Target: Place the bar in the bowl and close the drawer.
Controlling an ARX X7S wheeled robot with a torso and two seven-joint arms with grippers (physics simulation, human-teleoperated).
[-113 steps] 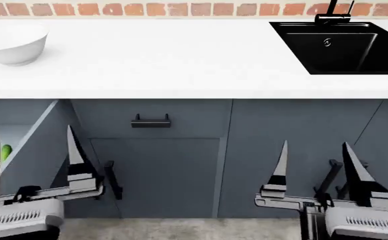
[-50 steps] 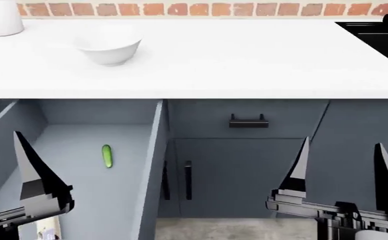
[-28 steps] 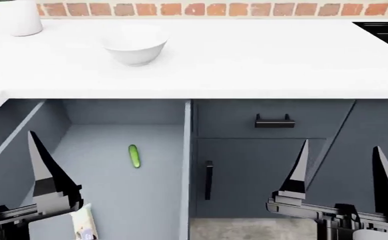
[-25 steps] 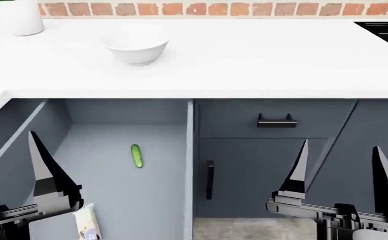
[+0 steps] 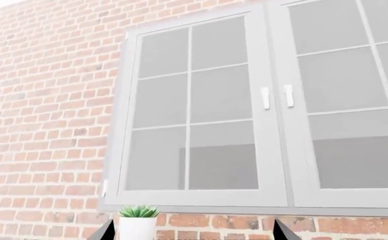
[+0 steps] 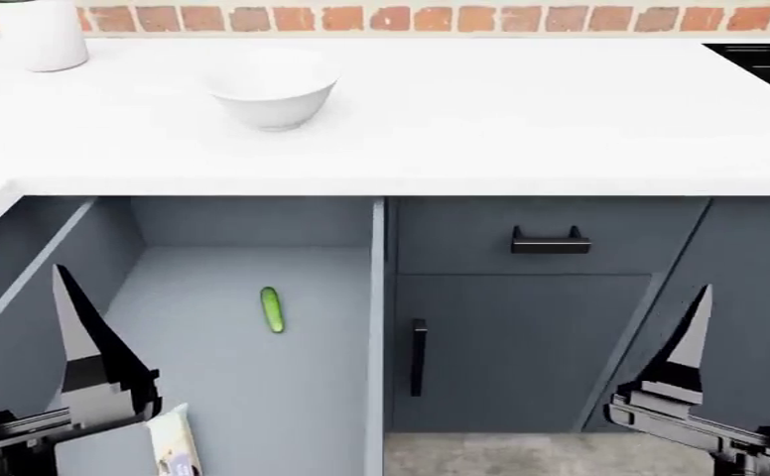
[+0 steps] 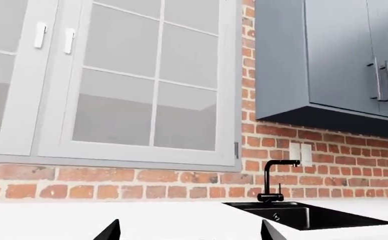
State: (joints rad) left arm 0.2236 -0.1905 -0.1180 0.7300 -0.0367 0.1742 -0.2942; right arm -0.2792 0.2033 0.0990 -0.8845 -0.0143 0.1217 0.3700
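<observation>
Drawer (image 6: 226, 377) open, bar (image 6: 171, 446) inside for pickup | bowl (image 6: 273, 91) on worktop (image 6: 518, 119) | left fingers (image 6: 87, 347) spread, empty | right fingers (image 6: 683, 347) spread, empty

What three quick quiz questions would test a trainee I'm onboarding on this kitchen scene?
1. True or false: the drawer is open.
2. Where is the bowl? A) in the drawer B) on the counter C) in the sink
3. What green item lies on the drawer floor?

Key: 1 true. 2 B. 3 a small cucumber-like piece, lying apart from the pale bar near the left gripper.
</observation>
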